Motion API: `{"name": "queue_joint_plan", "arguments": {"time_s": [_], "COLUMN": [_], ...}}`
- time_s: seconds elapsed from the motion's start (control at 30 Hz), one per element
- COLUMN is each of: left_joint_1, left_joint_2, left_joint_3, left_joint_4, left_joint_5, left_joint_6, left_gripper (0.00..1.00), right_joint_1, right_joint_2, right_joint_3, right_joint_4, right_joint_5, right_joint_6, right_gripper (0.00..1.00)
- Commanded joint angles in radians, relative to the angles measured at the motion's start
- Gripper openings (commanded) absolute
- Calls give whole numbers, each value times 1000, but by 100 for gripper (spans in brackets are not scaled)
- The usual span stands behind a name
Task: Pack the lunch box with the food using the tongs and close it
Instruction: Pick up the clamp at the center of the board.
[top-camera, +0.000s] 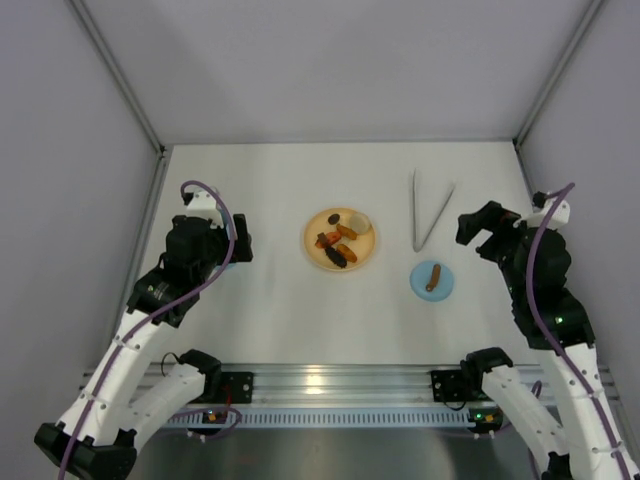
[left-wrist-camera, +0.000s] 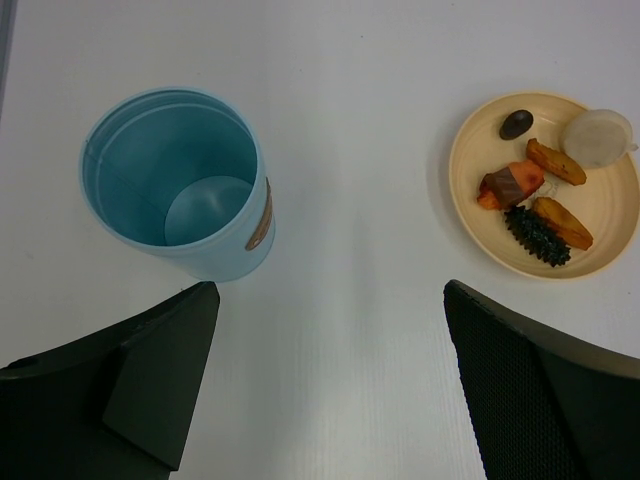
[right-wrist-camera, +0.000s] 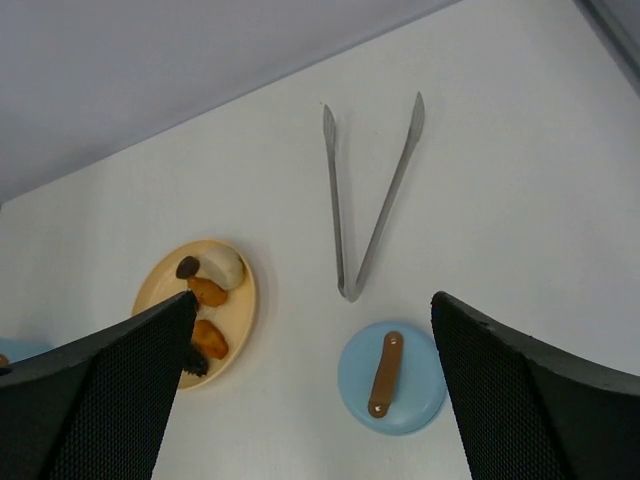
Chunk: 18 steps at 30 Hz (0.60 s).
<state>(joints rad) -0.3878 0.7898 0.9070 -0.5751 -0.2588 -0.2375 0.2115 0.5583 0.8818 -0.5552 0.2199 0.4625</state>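
Well, both pairs of matte black jaws stand spread wide, holding nothing. The left gripper (left-wrist-camera: 325, 300) hangs over the lunch box (left-wrist-camera: 235, 255), a smooth light blue cylinder, upright and uncovered, well apart from the round plate (left-wrist-camera: 615, 205) of glossy orange, brown and knobbly black food (left-wrist-camera: 530, 205). The right gripper (right-wrist-camera: 313, 300) hovers to the right of the slim V-shaped metal tongs (right-wrist-camera: 349, 288), whose hinge lies just beside the flat round lid (right-wrist-camera: 415, 385).

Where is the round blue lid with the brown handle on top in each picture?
Top external: the round light blue lid with the brown sausage-shaped knob lies right of centre.
Left wrist: it is not in this picture.
Right wrist: it lies at the bottom, in the middle.
Shared landmark: the flat round orange plate shows in all three views. Where the lid shows, it lies to the plate's right.
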Motion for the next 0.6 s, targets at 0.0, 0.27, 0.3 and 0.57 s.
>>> {"name": "queue_joint_plan", "arguments": {"time_s": [0.0, 0.27, 0.3, 0.57], "left_joint_1": [4, 3, 4, 4], "left_joint_2": [-9, -8, -8, -12], "left_joint_3": [7, 9, 9, 7], "left_joint_4": [50, 52, 52, 50], "left_joint_5": [0, 15, 16, 24], "left_joint_6": [-10, -10, -10, -10], "left_gripper": [99, 99, 99, 99], "right_joint_1": [-14, -14, -14, -12], "right_joint_2": [108, 330, 380, 587], "right_joint_3": [91, 167, 174, 187], "right_joint_4": [-80, -52, -45, 73], "right_joint_5": [116, 153, 151, 78], "right_joint_6": [-35, -47, -48, -50], "right_gripper": [100, 100, 100, 100]}}
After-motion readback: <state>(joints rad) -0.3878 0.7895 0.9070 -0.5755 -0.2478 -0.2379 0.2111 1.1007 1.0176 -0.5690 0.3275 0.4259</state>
